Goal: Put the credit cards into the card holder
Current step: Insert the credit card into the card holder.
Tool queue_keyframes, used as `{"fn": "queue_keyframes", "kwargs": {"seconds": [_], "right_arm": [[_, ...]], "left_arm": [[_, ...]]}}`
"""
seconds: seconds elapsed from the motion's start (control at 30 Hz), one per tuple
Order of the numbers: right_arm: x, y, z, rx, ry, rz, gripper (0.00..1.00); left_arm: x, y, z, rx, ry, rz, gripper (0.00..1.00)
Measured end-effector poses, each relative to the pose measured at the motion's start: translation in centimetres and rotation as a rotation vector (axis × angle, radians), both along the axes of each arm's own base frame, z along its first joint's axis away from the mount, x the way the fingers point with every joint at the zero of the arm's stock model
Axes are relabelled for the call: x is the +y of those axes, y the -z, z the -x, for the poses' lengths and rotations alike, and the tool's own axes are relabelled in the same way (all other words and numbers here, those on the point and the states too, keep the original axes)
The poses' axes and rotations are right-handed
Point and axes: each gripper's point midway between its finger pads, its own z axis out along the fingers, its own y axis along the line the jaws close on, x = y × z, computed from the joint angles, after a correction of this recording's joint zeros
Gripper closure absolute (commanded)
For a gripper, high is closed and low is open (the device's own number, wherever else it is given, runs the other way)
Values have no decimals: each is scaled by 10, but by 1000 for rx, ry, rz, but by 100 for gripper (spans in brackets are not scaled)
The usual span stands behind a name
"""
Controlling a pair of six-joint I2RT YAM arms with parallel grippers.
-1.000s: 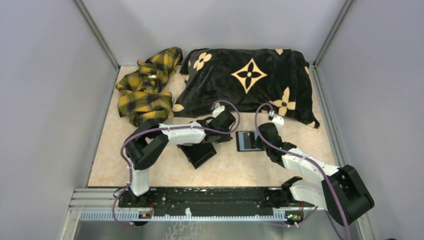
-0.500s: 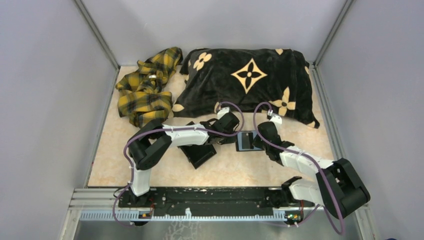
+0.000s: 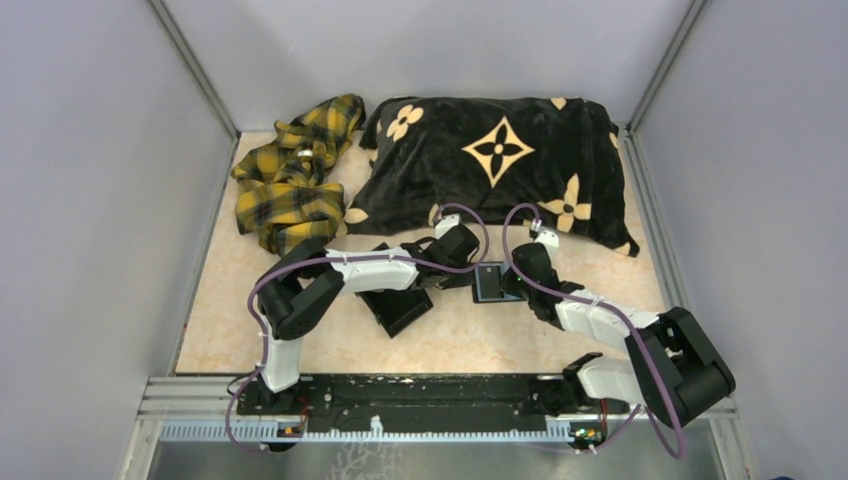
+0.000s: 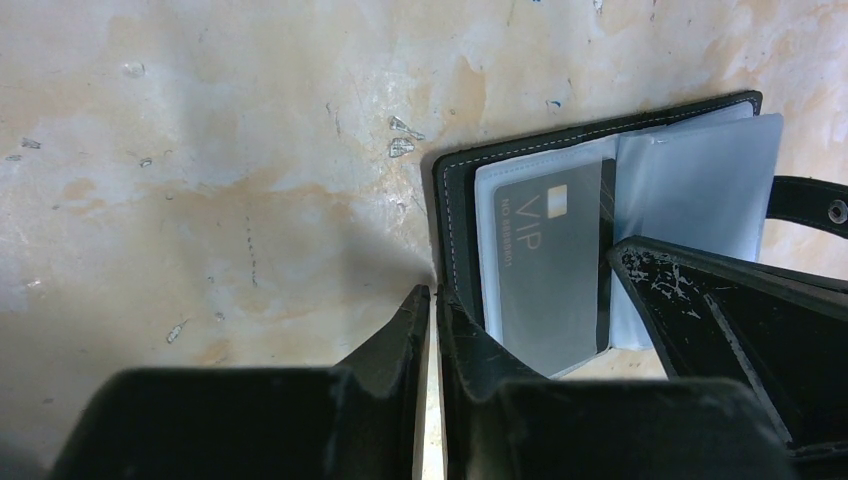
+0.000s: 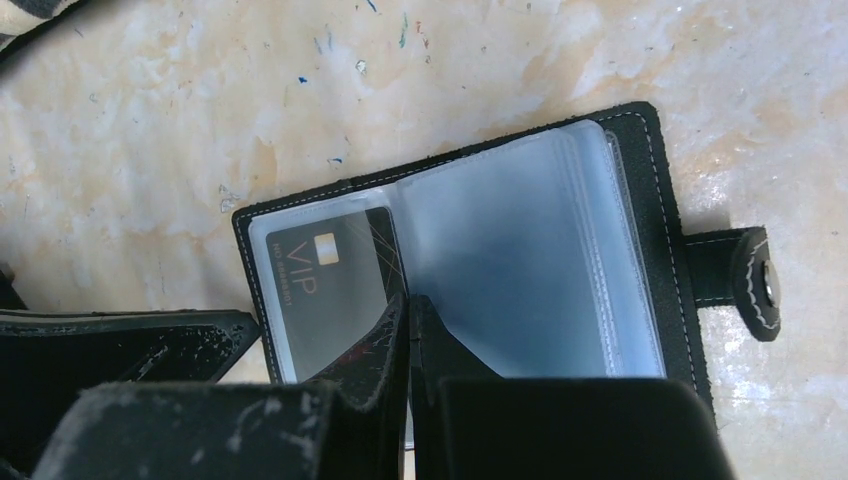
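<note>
The card holder point(image 3: 489, 286) lies open on the table between both grippers, its clear sleeves facing up. One dark credit card point(image 5: 325, 290) marked VIP sits inside the left sleeve, and it shows as the same card point(image 4: 552, 265) in the left wrist view. My right gripper point(image 5: 409, 300) is shut, its tips resting on the holder's point(image 5: 540, 250) middle fold at the card's right edge. My left gripper point(image 4: 436, 292) is shut to a thin slit with nothing in it. Its tips touch the holder's point(image 4: 690, 190) black left border. No other credit cards are in view.
A larger black tray point(image 3: 397, 305) lies under the left arm. A black flowered pillow point(image 3: 500, 160) and a yellow plaid cloth point(image 3: 290, 180) fill the back. The holder's snap strap point(image 5: 745, 280) sticks out on its right. Walls close in on both sides.
The left gripper moved right to the holder's left edge. The right gripper slid left onto the holder's fold, covering more of it from above. Both stayed shut.
</note>
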Motion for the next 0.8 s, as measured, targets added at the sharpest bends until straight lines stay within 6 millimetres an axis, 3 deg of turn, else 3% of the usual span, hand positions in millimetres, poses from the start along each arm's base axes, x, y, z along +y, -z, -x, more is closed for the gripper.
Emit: {"fn": "queue_keyframes", "kwargs": {"seconds": [0.4,0.8], "right_arm": [[-2,-8,-1,-10,0,13,100],[-7,-4,-2,0,21,32,100]], "left_arm": [[-3,0,1,-4,5,7,87],[-3,0,1,-5,5,8,87]]}}
